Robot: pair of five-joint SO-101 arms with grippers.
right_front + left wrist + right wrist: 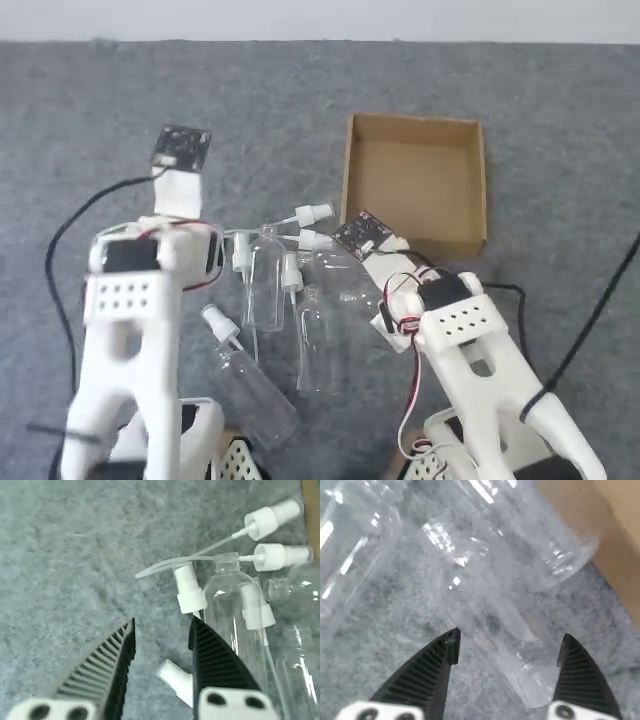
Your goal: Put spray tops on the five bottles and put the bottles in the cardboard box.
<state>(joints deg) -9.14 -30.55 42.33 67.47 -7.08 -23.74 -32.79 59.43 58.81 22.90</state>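
White arm bodies (130, 330) stand nearest in the high view. Beyond them, clear plastic bottles (265, 280) lie clustered on grey carpet (560, 120). The open brown cardboard box (482, 180) is just beside them, no bottle in it yet.

Left wrist view: left gripper (162, 622) spread, holding nothing, loose white spray top (189, 592) near its tips.

Right wrist view: right gripper (511, 636) spread astride one lying clear bottle (485, 607), not gripping.

Judgement: close gently at mid-body, since the thin wall may buckle. Leave the neck free for capping.
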